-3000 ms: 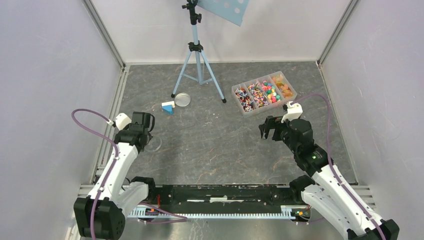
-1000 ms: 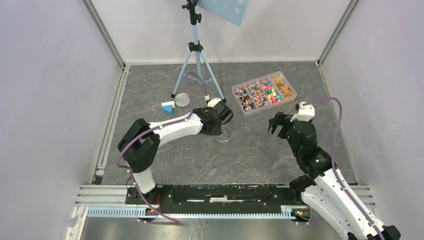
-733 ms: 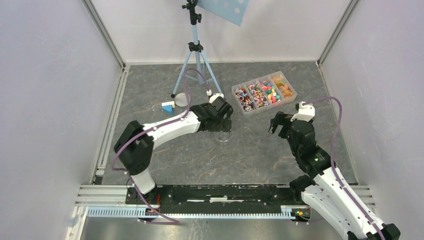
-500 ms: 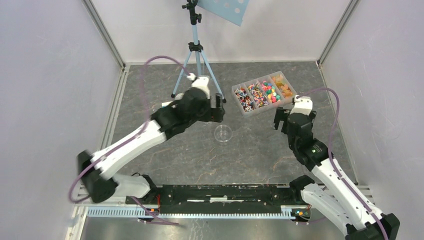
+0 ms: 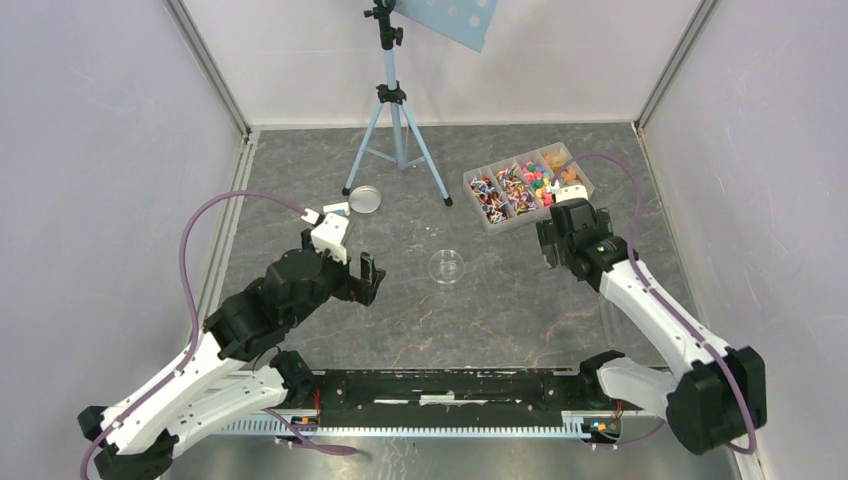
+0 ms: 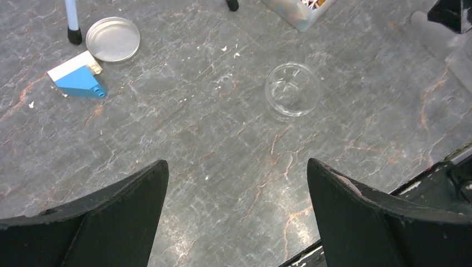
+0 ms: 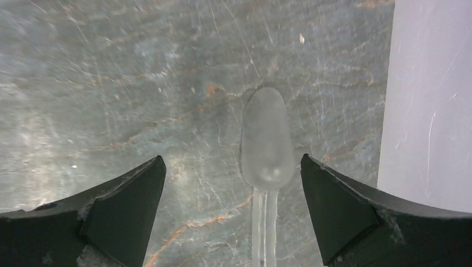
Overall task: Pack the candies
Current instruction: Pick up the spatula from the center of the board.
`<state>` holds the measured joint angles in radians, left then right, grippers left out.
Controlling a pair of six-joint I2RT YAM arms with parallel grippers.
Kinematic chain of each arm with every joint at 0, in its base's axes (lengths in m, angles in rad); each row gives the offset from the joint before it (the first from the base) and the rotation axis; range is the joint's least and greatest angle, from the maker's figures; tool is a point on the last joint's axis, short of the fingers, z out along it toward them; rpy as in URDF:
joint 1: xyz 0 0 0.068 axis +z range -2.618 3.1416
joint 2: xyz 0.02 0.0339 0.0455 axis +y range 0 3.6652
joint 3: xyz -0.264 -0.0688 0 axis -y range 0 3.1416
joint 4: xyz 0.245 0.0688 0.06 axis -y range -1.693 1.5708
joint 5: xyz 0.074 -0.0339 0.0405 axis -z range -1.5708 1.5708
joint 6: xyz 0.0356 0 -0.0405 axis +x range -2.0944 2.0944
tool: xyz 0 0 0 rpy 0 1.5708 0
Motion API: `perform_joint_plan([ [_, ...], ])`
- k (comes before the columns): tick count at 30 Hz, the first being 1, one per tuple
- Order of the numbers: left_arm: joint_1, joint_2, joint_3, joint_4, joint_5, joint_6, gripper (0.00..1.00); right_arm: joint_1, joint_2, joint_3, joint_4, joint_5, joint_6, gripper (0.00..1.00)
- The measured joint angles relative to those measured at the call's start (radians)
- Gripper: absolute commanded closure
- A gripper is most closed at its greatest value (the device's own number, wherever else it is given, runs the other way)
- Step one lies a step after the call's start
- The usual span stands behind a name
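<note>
The candies [image 5: 528, 187] fill a clear divided tray at the back right; only that tray's corner [image 6: 300, 8] shows in the left wrist view. An empty small clear dish [image 5: 447, 266] [image 6: 293, 89] stands mid-floor. My left gripper [image 5: 368, 278] [image 6: 236, 167] hovers near-left of the dish, open, with nothing between its fingers. My right gripper [image 5: 548, 245] [image 7: 232, 161] is open just near the tray, above a clear plastic spoon [image 7: 267, 144] that lies on the floor between its fingers, untouched.
A round clear lid [image 5: 363, 199] [image 6: 115, 39] and a blue-and-white block [image 6: 78, 80] lie at the back left beside the legs of a blue tripod [image 5: 397, 130]. The enclosure wall [image 7: 428, 100] stands close on the right of the right gripper.
The left gripper opened, left the clear dish on the mid-floor and drew back to the near left. The right arm came down a little near the tray.
</note>
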<state>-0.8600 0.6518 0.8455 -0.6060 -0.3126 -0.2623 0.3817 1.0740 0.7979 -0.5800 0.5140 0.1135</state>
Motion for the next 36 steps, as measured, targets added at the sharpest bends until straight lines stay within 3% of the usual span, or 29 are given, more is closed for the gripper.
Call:
perform_joint_plan([
  [14, 0.0, -0.067, -0.027, -0.05, 0.001, 0.026, 0.0, -0.316, 0.317, 0.053, -0.089, -0.125, -0.123, 0.02],
  [32, 0.0, -0.105, -0.028, -0.05, 0.004, 0.026, 0.0, -0.374, 0.454, 0.053, -0.064, -0.202, -0.175, 0.02],
  [36, 0.0, -0.105, -0.029, -0.049, 0.004, 0.026, 0.01, -0.373, 0.465, 0.058, -0.056, -0.219, -0.179, 0.08],
])
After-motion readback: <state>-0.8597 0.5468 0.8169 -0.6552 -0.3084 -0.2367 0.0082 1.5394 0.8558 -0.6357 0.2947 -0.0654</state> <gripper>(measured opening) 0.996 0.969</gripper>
